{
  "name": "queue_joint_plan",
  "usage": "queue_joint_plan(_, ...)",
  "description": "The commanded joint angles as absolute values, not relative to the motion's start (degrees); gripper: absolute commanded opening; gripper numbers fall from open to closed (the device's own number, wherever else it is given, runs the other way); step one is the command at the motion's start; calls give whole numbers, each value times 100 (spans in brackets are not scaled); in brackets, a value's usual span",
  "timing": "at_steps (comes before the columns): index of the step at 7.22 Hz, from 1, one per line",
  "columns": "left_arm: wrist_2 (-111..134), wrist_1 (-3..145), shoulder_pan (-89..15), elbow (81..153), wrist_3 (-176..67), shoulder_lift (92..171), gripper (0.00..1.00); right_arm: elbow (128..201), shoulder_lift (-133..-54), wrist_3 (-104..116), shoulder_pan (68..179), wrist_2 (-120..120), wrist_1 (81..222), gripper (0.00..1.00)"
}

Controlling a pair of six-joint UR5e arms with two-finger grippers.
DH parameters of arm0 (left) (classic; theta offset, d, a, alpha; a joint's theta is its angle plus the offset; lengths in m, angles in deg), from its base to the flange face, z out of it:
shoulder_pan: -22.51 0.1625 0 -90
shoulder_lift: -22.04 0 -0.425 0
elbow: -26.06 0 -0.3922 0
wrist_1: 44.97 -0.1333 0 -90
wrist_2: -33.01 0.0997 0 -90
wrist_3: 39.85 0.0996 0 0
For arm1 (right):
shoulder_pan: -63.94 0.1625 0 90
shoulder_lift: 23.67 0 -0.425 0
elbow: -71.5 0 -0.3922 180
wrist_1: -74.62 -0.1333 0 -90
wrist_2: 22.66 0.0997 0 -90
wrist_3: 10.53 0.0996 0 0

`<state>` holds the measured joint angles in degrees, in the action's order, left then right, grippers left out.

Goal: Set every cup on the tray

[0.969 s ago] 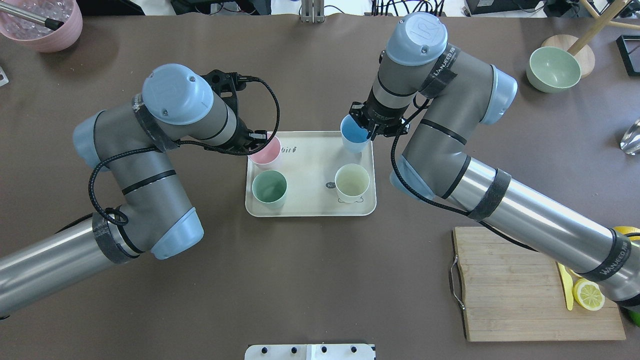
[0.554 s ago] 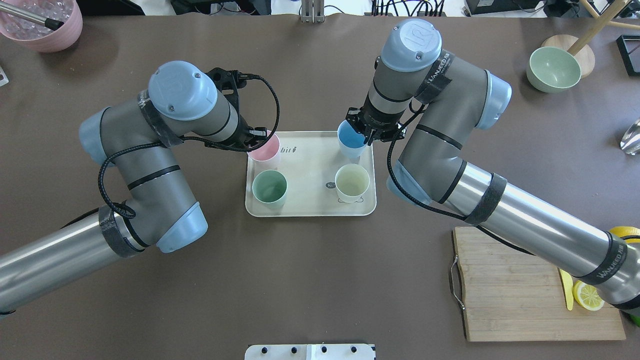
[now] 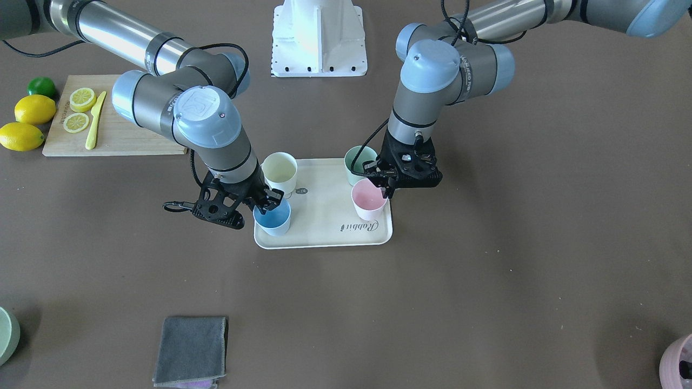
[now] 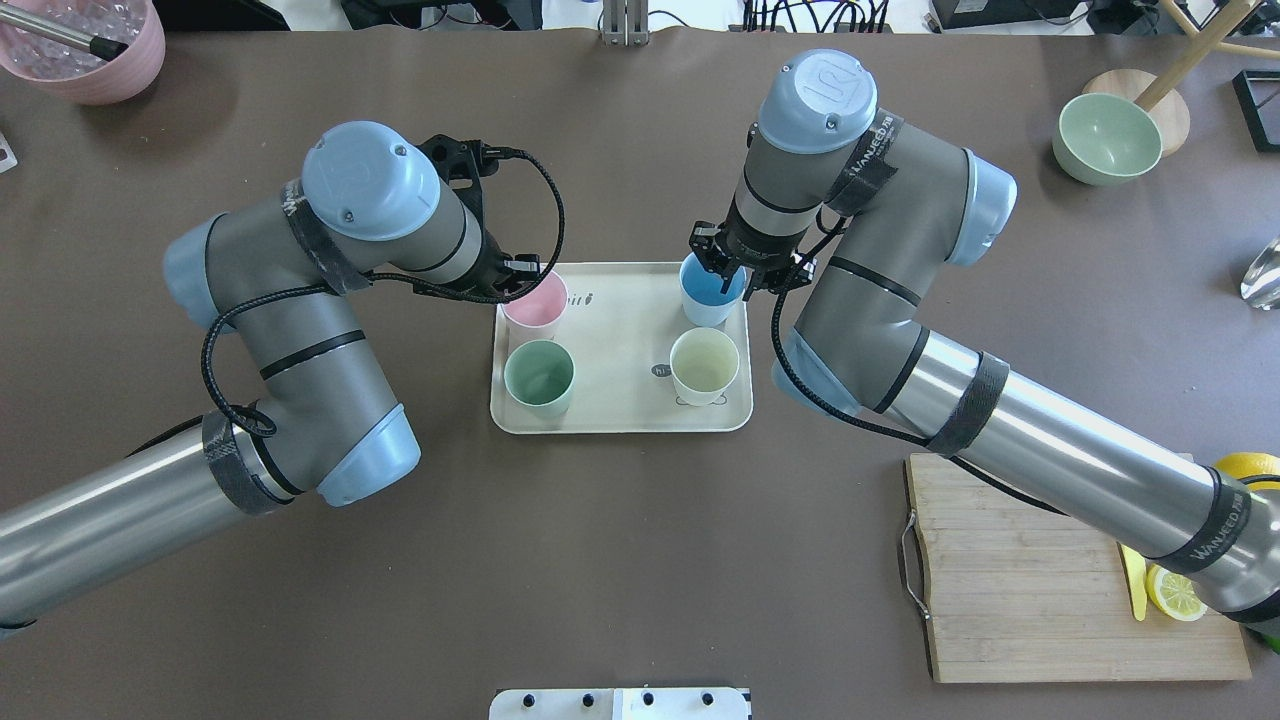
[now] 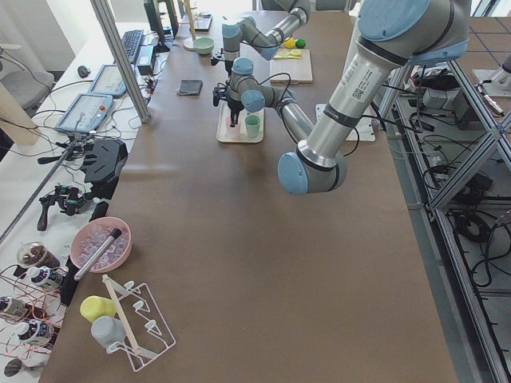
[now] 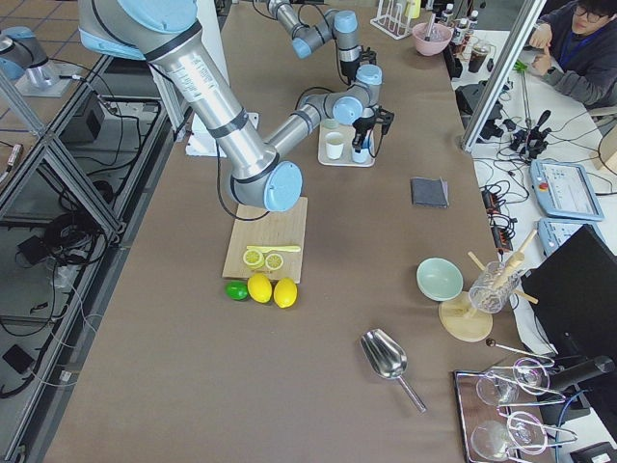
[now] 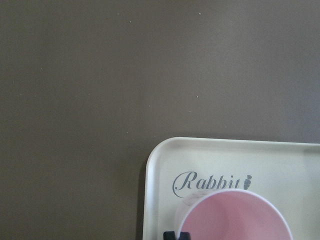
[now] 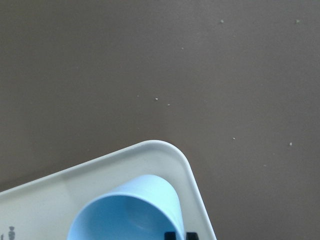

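The pink cup and the blue cup stood upright at the two far corners of the tray. The green cup and the yellow cup stood free at its near corners, so all four were inside the rim. My left tool was narrowed on the pink cup's wall at the rim. My right tool had begun to open around the blue cup's rim, one finger either side. I judged a rim grip suited these tapered walls and left each cup clear of its neighbour. I could not tell whether the two held cups' bases touched the tray. The bench carried the tray midway between my arms, so each arm served its own side.
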<state>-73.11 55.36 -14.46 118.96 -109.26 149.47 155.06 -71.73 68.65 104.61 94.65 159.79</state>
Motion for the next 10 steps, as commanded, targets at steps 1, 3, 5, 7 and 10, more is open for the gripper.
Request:
queue_joint_plan(1, -7307, 5540, -1449, 11914, -10919, 14939, 97, 15491, -7166, 6638, 10455, 9327, 15979, 100)
queue_joint_plan(3, -7342, 5532, -1493, 12071, -10928, 14939, 97, 15544, -7166, 6506, 10664, 9388, 15979, 100)
queue_joint_plan(5, -7630, 5470, -1816, 12439, -10919, 14826, 98, 15718, -7218, 6208, 11111, 9702, 16031, 100)
queue_joint_plan(7, -8071, 4693, -2395, 13245, -9593, 14327, 98, 16506, -8145, 5194, 11726, 9845, 16067, 100)
queue_joint_plan(10, -8394, 3660, -3335, 13935, -7876, 13686, 98, 17316, -9438, 2341, 13000, 10250, 16836, 100)
